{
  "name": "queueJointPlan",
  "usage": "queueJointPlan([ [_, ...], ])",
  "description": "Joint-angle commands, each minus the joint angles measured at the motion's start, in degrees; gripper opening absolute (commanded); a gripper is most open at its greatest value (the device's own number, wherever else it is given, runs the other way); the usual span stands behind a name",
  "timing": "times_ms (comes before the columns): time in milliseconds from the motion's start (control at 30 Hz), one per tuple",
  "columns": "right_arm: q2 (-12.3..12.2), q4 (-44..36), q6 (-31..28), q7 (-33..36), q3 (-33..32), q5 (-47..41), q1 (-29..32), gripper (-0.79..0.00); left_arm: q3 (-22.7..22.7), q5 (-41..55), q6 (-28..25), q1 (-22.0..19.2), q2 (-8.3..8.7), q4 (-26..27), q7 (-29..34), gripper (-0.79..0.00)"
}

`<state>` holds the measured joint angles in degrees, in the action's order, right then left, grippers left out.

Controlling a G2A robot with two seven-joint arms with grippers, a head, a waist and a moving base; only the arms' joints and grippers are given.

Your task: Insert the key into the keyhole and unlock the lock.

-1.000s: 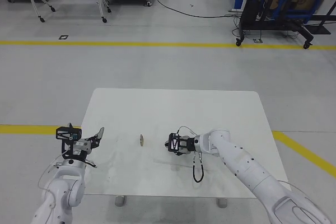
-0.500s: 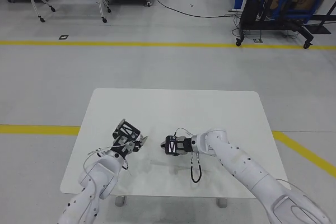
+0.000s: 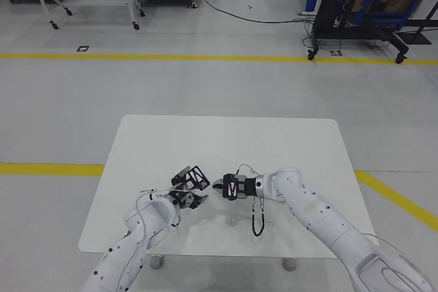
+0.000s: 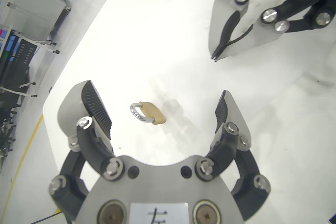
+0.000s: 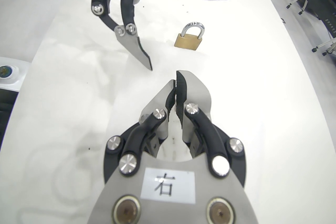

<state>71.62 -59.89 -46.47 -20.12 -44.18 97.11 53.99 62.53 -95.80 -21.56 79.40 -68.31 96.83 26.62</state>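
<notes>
Looking down from the top view, the left gripper [image 3: 193,188] hangs over the middle of the white table [image 3: 292,139], and the right gripper [image 3: 217,186] is just beside it, tips pointing its way. From the left wrist view, the left gripper is spread wide – the brass padlock [image 4: 148,113] sits on the table between its two fingers, touching neither – while the right gripper's tips are pressed together nearby. From the right wrist view, the right gripper's clenched tips point toward the padlock, apart from it
</notes>
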Motion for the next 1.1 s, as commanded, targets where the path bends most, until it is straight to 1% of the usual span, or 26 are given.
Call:
queueJointPlan([
  [0, -0.12, 0.01, 0.04, -0.51, -0.02, 0.40, 0.08, -0.785, -0.57, -0.27, 0.50, -0.40, -0.15, -0.42, 0.43, 0.000],
  [200, -0.54, 0.00, -1.04, -4.32, -0.15, 0.91, 0.14, -0.785, -2.39, -1.52, 2.07, -1.57, -0.62, -1.44, 1.38, 0.000],
  [333, -0.94, 1.67, -2.21, -10.34, -1.40, -1.63, 0.52, -0.785, -3.42, -1.13, 1.89, -2.40, -0.94, -2.60, 1.83, 0.000],
  [433, -1.17, 2.73, -1.10, -12.47, -2.08, -2.21, 0.93, -0.785, -3.43, -0.39, 2.34, -2.98, -1.12, -3.30, 1.67, 0.000],
  [533, -1.71, 3.04, -0.09, -14.94, -3.16, -2.28, 1.70, -0.785, -2.21, 0.67, 2.83, -2.95, -1.05, -2.69, 0.90, 0.000],
  [600, -2.19, 2.48, 0.49, -16.25, -3.97, -1.99, 2.56, -0.785, -0.57, 1.93, 2.63, -2.62, -0.85, -1.77, 0.28, 0.000],
  [700, -2.87, 1.60, 0.05, -17.24, -5.03, -1.90, 3.77, -0.785, 3.19, 5.56, 1.11, -2.32, -0.39, -0.04, -0.77, 0.000],
  [767, -2.87, 1.60, 0.05, -17.24, -5.03, -1.90, 3.77, -0.785, 6.13, 8.85, -0.16, -1.50, -0.03, 1.60, -1.68, 0.000],
  [800, -2.87, 1.60, 0.05, -17.24, -5.03, -1.90, 3.77, -0.785, 7.15, 7.65, -0.43, -1.43, 0.21, 2.29, -0.72, 0.000],
  [1033, -2.87, 1.60, 0.05, -17.24, -5.03, -1.90, 3.77, -0.785, 7.15, 7.65, -0.43, -1.43, 0.21, 2.29, -0.72, 0.000],
  [1067, -2.79, 0.61, -0.01, -17.91, -5.01, -3.05, 4.21, -0.785, 7.15, 7.65, -0.43, -1.43, 0.21, 2.29, -0.72, 0.000],
])
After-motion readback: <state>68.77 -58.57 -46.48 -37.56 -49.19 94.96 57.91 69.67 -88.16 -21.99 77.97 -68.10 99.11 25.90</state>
